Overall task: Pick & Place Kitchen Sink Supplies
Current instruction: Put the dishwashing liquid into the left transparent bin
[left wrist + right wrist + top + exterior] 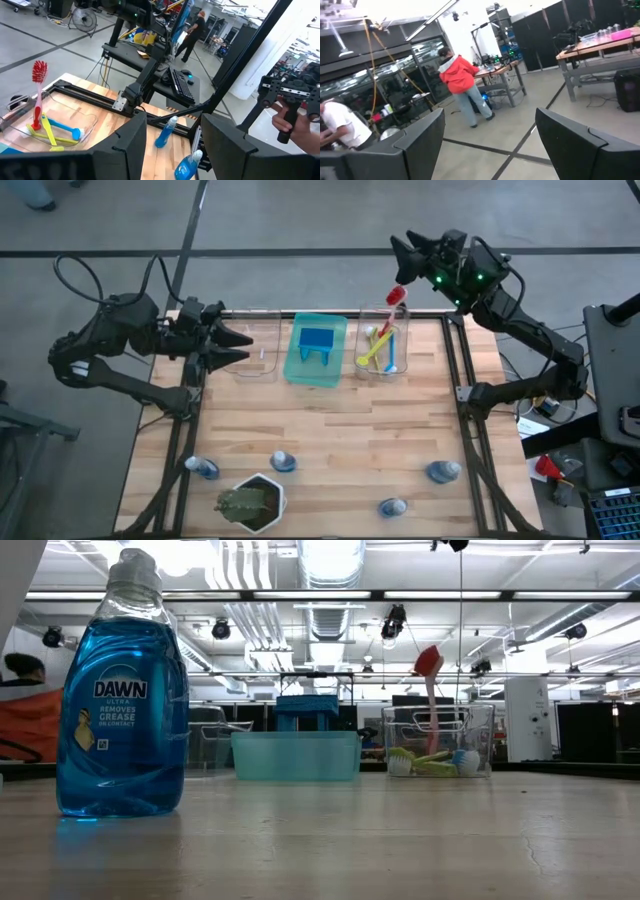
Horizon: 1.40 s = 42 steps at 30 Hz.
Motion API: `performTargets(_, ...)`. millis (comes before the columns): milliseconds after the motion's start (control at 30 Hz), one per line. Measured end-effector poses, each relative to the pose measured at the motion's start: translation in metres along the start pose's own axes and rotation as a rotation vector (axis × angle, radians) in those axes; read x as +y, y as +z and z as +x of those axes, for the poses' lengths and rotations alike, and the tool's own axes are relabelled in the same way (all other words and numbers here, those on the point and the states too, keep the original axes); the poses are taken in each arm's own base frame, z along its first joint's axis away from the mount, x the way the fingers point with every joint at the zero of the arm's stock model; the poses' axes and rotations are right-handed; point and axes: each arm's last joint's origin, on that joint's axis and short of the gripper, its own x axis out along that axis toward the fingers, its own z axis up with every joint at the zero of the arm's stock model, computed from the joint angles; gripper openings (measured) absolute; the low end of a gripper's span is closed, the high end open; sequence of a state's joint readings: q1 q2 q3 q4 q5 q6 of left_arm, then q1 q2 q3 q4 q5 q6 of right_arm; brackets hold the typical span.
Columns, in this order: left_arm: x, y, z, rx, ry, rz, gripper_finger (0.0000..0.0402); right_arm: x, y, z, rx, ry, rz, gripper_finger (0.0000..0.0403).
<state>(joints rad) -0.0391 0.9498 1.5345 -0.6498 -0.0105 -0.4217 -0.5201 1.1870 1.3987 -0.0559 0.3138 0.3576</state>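
With brushes binned at twelve o'clock, we hold both grippers, left [240, 346] and right [402, 252], fingers wide and empty; next, four Dawn bottles [283, 461] wait at six o'clock on the worktop [340, 440].

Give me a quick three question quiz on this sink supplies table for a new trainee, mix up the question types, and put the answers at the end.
1. True or false: the red-headed long-handled dish brush stands tilted in the clear plastic bin with the yellow-green brush and blue brush.
2. How many small blue soap bottles with pale caps stand on the wooden table: A two, B four, C six?
3. Fill in: the blue stand with legs sits in the ___ tray.

Key
1. True.
2. B.
3. Green. The left end effector and right end effector are open, holding nothing.
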Motion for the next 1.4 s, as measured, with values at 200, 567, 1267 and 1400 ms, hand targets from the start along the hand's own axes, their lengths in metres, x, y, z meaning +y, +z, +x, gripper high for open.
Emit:
performTargets(200, -0.001, 0.0, 0.001, 0.009, -0.018, 0.006, 0.0181, 0.014, -0.003, -0.004, 0.05, 0.164, -0.041, 0.0308)
performTargets(567, -0.001, 0.0, 0.001, 0.01, -0.019, 0.003, 0.0181, 0.045, -0.012, -0.018, 0.128, 0.405, 0.034, 0.0295)
performTargets(1267, 0.0, -0.003, 0.016, 0.049, -0.034, -0.063, 0.0181, 0.094, -0.03, -0.053, 0.346, 0.726, 0.231, 0.0266)
performTargets(1400, 0.0, -0.004, 0.016, 0.052, -0.033, -0.121, 0.0181, 0.102, -0.033, -0.062, 0.374, 0.784, 0.223, 0.0265)
